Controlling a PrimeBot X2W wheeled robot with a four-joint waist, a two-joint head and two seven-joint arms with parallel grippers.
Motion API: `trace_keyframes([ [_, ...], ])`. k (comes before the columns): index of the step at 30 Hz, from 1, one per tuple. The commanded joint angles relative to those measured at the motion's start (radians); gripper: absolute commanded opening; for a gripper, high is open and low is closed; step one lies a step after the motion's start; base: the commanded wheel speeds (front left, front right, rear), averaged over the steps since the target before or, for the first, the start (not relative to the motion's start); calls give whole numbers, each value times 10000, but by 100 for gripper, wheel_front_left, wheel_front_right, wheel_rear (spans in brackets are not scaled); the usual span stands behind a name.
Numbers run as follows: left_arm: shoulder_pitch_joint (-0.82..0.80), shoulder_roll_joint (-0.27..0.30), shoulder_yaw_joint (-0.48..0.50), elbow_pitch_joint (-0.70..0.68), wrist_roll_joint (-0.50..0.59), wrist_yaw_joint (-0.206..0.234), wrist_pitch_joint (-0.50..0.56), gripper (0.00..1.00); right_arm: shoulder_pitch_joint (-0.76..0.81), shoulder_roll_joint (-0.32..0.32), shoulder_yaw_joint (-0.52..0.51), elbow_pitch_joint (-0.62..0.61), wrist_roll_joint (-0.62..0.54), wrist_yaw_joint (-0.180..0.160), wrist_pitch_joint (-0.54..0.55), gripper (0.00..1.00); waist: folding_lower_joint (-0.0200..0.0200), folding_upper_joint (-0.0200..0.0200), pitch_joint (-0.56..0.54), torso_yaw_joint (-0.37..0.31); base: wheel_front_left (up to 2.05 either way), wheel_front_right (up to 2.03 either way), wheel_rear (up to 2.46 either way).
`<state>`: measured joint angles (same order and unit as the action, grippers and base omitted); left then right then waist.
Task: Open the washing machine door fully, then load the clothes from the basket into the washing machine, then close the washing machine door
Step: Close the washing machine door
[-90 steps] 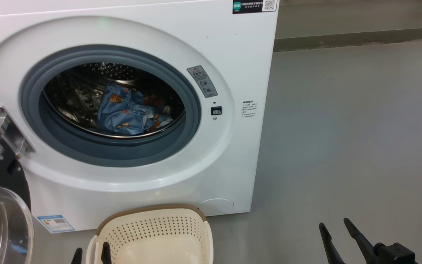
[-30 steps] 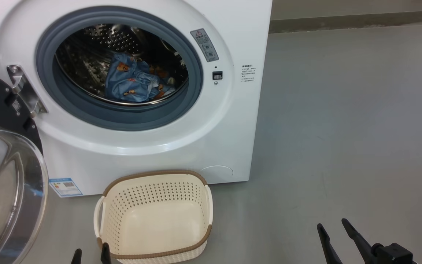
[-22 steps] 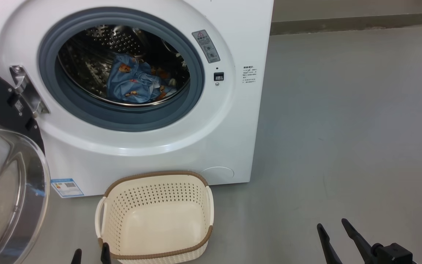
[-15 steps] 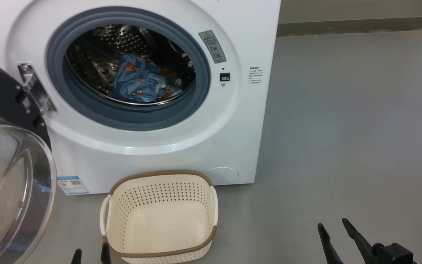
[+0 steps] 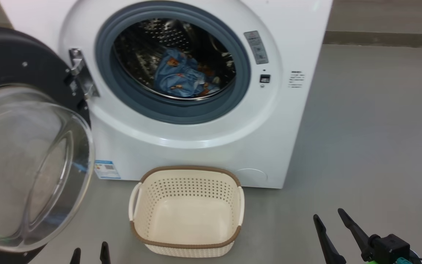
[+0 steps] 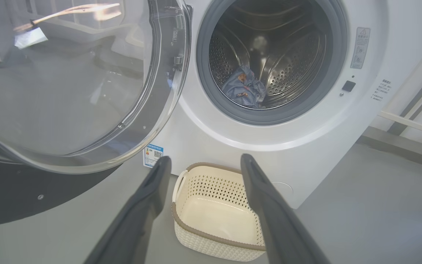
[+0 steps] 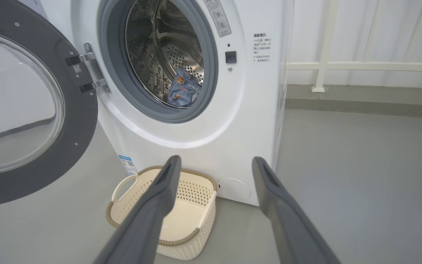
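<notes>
Door-closing pending | washing machine door (image 5: 28, 139) hangs wide open, left of the washing machine (image 5: 196, 146), nearest the left end effector (image 5: 90, 255) | it and the right end effector (image 5: 328, 216) both spread, holding nothing | clothes (image 5: 181, 77) in drum (image 5: 141, 44); basket (image 5: 189, 169) on floor (image 5: 361, 146) | left wrist view shows its fingers' (image 6: 141, 205) full gap; head view, tips.

The head camera has turned left, showing more of the washing machine door (image 5: 28, 146).

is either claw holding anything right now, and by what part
Nothing is held. The left claw and the right claw both stand open and empty.
</notes>
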<state>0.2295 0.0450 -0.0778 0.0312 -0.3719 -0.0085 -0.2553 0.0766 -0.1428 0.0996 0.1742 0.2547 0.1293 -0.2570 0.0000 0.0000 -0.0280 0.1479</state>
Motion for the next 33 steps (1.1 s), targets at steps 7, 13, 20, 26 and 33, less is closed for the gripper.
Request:
trace_keyframes([
  [7, -306, 53, 364, -300, 123, 80, -65, 100, -567, -229, 470, -276, -85, 14, -48, 100, 0, 0, -126, 1461, 0, 0, 0],
  [13, -271, 53, 413, -259, 134, 65, -65, 100, -672, -302, 601, -274, -83, 14, -48, 100, 0, 0, -151, 2273, 0, 0, 0],
  [20, -274, 53, 444, -269, 143, 49, -65, 100, -810, -365, 813, -231, -83, 14, -48, 100, 0, 0, -181, 3002, 0, 0, 0],
  [26, -256, 53, 604, -358, 121, 82, -65, 100, -1015, -384, 1045, -186, -91, 14, -48, 100, 0, 0, -114, 3387, 0, 0, 0],
  [33, -249, 53, 694, -542, -9, 258, -65, 100, -1347, -491, 1322, -50, -19, 14, -48, 100, 0, 0, 69, 3518, 0, 0, 0],
])
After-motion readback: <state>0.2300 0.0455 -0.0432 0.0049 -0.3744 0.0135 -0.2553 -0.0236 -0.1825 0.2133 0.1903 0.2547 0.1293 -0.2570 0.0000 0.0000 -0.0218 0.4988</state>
